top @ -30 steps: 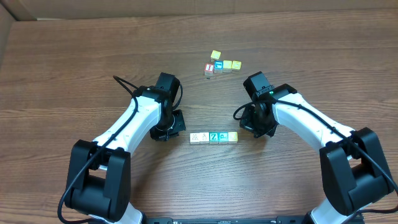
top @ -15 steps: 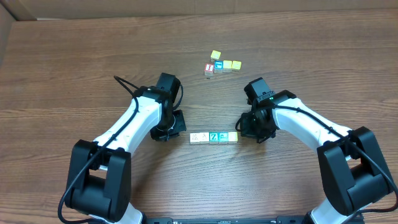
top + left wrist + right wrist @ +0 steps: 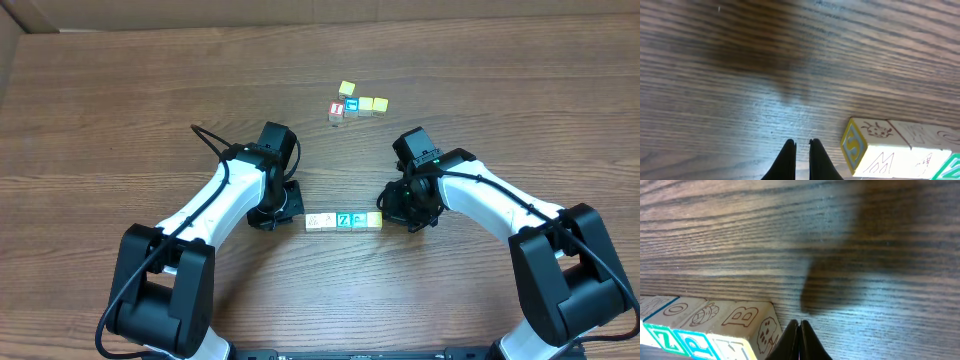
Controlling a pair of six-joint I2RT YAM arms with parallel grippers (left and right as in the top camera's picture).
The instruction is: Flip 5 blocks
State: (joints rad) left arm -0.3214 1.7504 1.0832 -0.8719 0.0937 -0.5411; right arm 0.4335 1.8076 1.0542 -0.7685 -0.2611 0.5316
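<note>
Robot lab: left arm [image 3: 215, 195] and right arm [image 3: 490, 195] flank a wood-grain table [image 3: 120, 100].

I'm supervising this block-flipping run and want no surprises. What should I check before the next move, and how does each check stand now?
1. Row of five small wooden alphabet cubes straight, cubes touching: ok.
2. Left jaws shut, empty, apart from the white end cube: ok.
3. Right jaws shut, empty: ok.
4. Right jaws clear of the pale yellow end cube: ok, but only just.
5. Spare cluster of coloured wooden cubes well away from the row: ok.
</note>
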